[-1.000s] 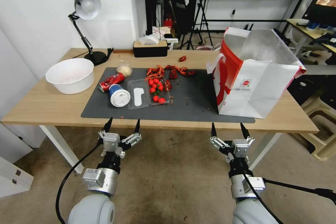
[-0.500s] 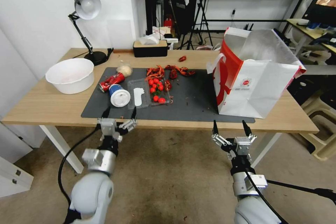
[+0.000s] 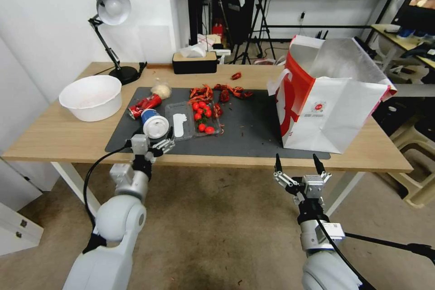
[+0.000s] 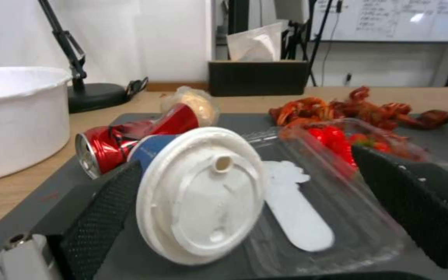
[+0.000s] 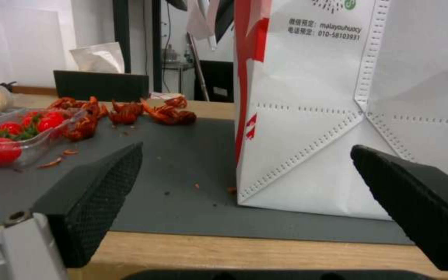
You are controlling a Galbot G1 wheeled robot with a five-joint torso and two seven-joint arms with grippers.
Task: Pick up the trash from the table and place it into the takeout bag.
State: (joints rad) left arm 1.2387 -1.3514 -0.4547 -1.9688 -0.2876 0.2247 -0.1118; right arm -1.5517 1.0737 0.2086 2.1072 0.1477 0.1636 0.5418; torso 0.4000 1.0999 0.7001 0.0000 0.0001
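Observation:
On the dark mat (image 3: 247, 138) of the table (image 3: 50, 138) a blue white-lidded cup (image 3: 153, 123) (image 4: 203, 198) lies on its side. A crushed red soda can (image 3: 144, 104) (image 4: 112, 144) and a beige bun in a clear plastic bag lie just behind it. My left gripper (image 3: 153, 136) (image 4: 245, 165) is open at the mat's front edge, its fingers (image 4: 99, 212) on either side of the cup's lid, not closed on it. The takeout bag (image 3: 328, 99) (image 5: 312, 116) stands open at the right. My right gripper (image 3: 295, 162) (image 5: 247, 149) is held open in front of the table's front edge, facing the bag.
A clear tray of cherry tomatoes (image 3: 195, 120) (image 4: 338, 182) lies right beside the cup. Red crayfish shells (image 3: 219, 93) are scattered behind it. A large white bowl (image 3: 90, 97) sits at the left, with a desk lamp (image 3: 111, 9) and a tissue box (image 3: 195, 62) at the back.
My left arm has reached forward from in front of the table edge until its open gripper brackets the blue cup's lid. The right gripper has risen slightly.

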